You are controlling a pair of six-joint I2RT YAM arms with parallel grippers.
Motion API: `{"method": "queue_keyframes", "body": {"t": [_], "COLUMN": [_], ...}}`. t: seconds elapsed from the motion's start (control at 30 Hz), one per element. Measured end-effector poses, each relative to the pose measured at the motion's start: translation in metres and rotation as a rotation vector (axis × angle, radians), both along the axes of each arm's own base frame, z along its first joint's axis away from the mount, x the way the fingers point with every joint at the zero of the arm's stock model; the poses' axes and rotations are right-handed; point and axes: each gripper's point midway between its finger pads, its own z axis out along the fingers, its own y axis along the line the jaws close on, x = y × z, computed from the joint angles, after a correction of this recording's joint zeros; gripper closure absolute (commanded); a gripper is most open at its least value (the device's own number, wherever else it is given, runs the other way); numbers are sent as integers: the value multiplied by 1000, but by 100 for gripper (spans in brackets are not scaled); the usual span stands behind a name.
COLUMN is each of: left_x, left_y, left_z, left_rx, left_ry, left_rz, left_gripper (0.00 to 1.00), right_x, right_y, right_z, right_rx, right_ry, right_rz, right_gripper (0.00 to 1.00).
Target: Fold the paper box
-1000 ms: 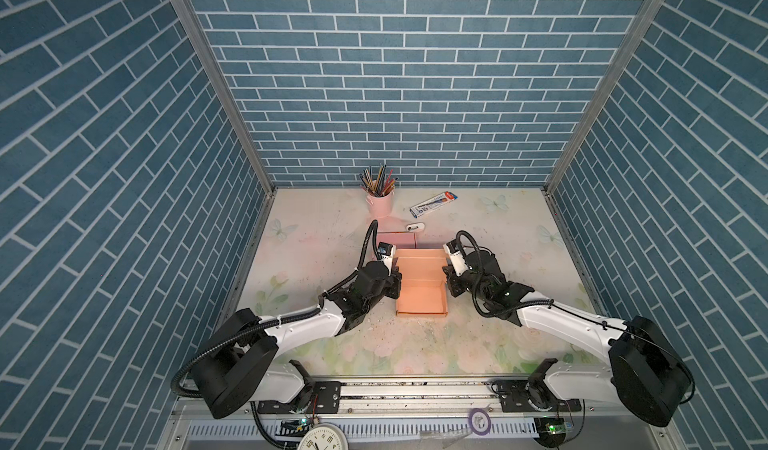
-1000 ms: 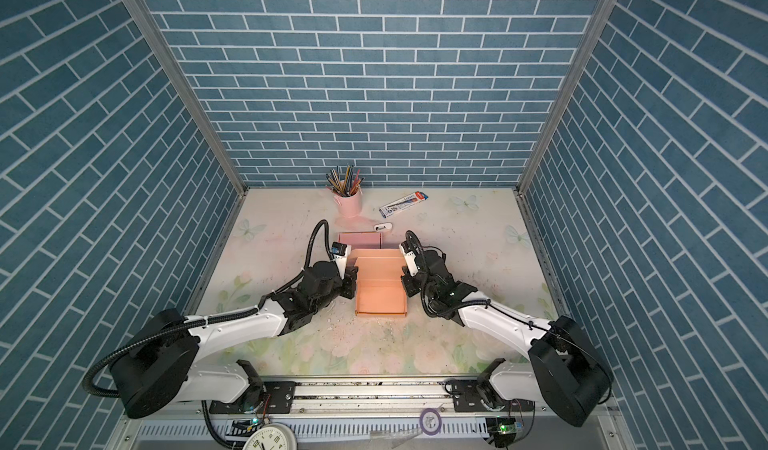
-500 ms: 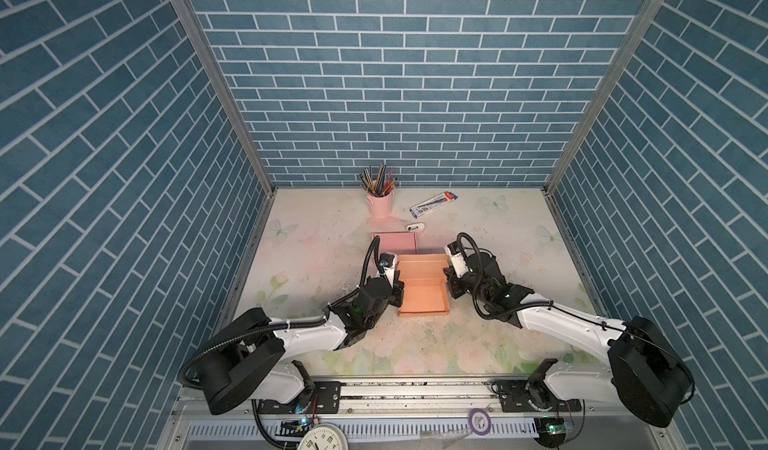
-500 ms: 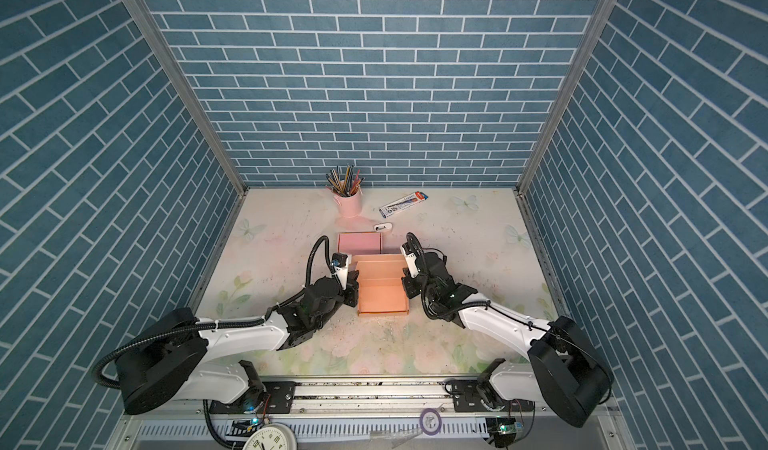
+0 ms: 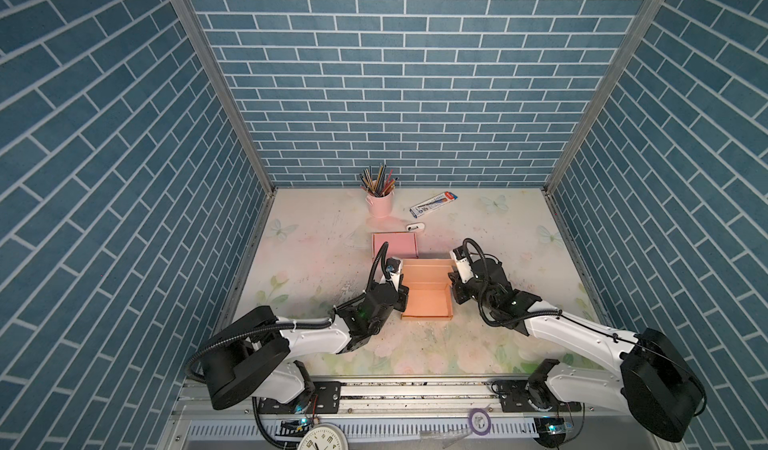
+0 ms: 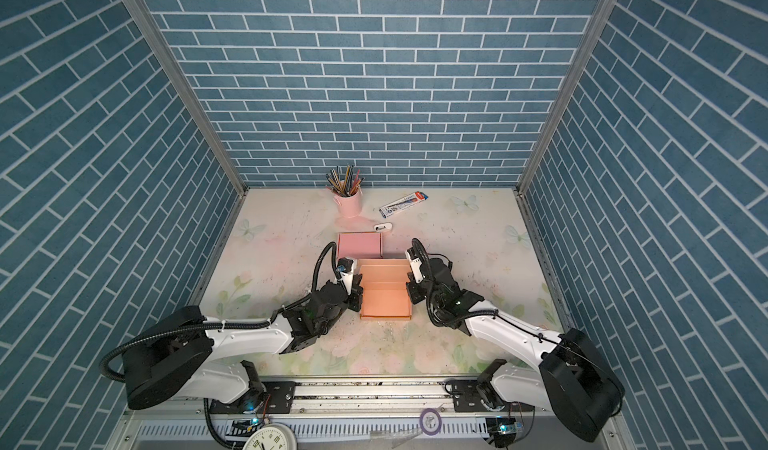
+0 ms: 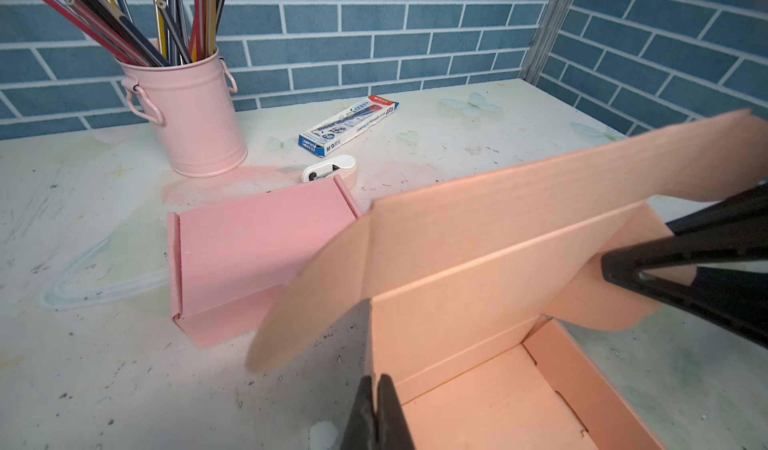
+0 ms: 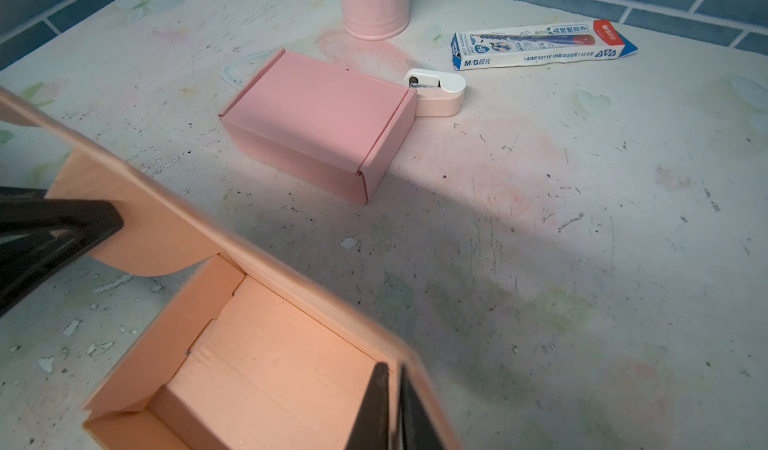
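An orange paper box (image 5: pixel 426 298) (image 6: pixel 384 298) lies open in the middle of the table, its lid (image 7: pixel 519 219) standing up at the far side with rounded ear flaps. My left gripper (image 5: pixel 404 298) (image 7: pixel 376 385) is shut on the box's left wall. My right gripper (image 5: pixel 455 292) (image 8: pixel 394 375) is shut on the right wall, one finger inside and one outside. Each wrist view shows the other gripper's black body beside the lid's ear flap. The inside of the box (image 8: pixel 270 364) holds nothing.
A closed pink box (image 5: pixel 394 245) (image 7: pixel 257 252) sits just behind the orange one. Further back stand a pink cup of pencils (image 5: pixel 380 202), a blue-and-white pencil carton (image 5: pixel 433 203) and a small white sharpener (image 5: pixel 415 227). Brick walls enclose three sides.
My left arm has drawn back toward the front. The right jaws have closed tighter on the wall. The box has shifted slightly toward the front.
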Motion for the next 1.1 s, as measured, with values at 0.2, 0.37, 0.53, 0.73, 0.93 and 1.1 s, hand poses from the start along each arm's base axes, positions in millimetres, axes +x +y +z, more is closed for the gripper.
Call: {"method": "queue_keyframes", "body": {"t": [0.2,0.37,0.53,0.73,0.93,1.1], "left_x": [-2,-3,-3,-6,-9,-12], "left_y": [0,-1,-1,-1,-4,-6], "left_z": [-1,-1,0,-1,-2,-1], "left_rx": [28,29,9,-16,-32,-34], "left_ry": [-17,-21,-18,-13,-14,-13], "left_rz": [8,16,23,13,-3,-16], "left_gripper": [95,95,95,95,95,95], "right_x": [0,-2,-2,-11,-19,-20], "right_y": [0,2,2,-3,-10,-13], "right_z": [-1,-2,-3,-3,2,-2], "right_rx": [4,21,32,40,46,29], "right_ry": [6,25,39,59,56,67], "right_rz": [-6,-3,-14,-26,-31,-40], "right_gripper": [92,88,87,88,91,92]}}
